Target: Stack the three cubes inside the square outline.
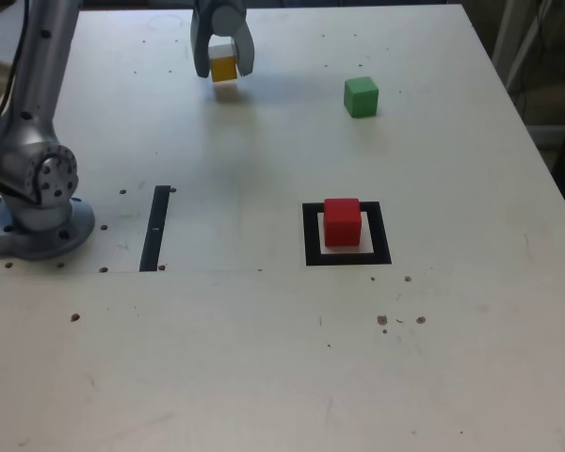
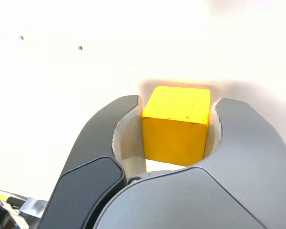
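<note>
- The tool (image 1: 224, 64) pinches the yellow cube (image 1: 224, 68) between its two jaws at the far side of the surface (image 1: 264, 358); the wrist view shows both jaws pressed against the cube's sides.
- The red cube (image 1: 342, 222) sits inside the square outline (image 1: 311, 235), on its pale centre.
- The green cube (image 1: 362, 97) rests alone on the surface, toward the exterior view's right of the tool and well apart from it.
- A thin black strip (image 1: 156, 228) lies near the arm's base (image 1: 38, 226).

A thin black strip (image 1: 155, 228) is lying flat on the pale, speckled table (image 1: 264, 377), pointing away from the camera.
</note>
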